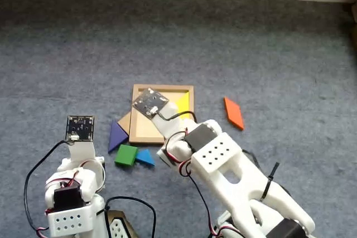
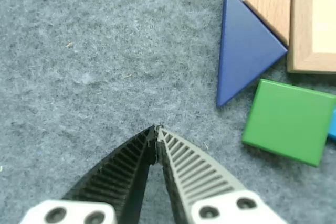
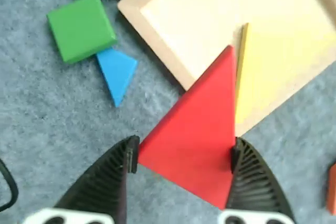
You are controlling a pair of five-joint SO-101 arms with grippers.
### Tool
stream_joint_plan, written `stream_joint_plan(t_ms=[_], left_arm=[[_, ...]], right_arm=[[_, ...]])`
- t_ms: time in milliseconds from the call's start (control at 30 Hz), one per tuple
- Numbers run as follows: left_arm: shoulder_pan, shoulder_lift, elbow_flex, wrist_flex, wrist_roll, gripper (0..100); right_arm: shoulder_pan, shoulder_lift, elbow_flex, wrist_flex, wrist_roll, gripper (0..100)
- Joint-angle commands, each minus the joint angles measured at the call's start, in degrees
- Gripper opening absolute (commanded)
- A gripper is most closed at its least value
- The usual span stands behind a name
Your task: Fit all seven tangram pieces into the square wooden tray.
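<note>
While the right gripper (image 3: 184, 151) holds its jaws spread wide around a red triangle (image 3: 202, 119), pinching it at one corner and the opposite edge, the piece hangs across the rim of the square wooden tray (image 3: 157, 22). One of its edges runs alongside a yellow triangle (image 3: 275, 69) that lies in the tray.

Seven pieces can be counted: five triangles, one square and one parallelogram. One is in the tray, one is in the grip and five are on the grey carpet (image 1: 251, 43).

On one side of the tray lie a dark blue triangle (image 2: 244, 51), a tan wooden triangle (image 2: 273, 3) against the tray's wall, a green square (image 2: 289, 121) and a small light blue triangle (image 3: 118, 72) touching that square. The orange parallelogram (image 1: 234, 112) lies alone on the tray's other side.

The left gripper (image 2: 156, 129) has its jaws pressed together tip to tip, holding nothing, over bare carpet near the dark blue triangle.
</note>
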Motion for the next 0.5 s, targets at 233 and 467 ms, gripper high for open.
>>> stream_joint_plan(t_ms=[233, 467], left_arm=[[-0.7, -1.7, 1.2, 0.3, -0.1, 3], [-0.7, -1.7, 1.2, 0.3, -0.1, 3]], right_arm=[[2.1, 2.1, -3.1, -15.4, 16.0, 11.9], [7.0, 17.1, -13.1, -20.9, 22.8, 11.9]])
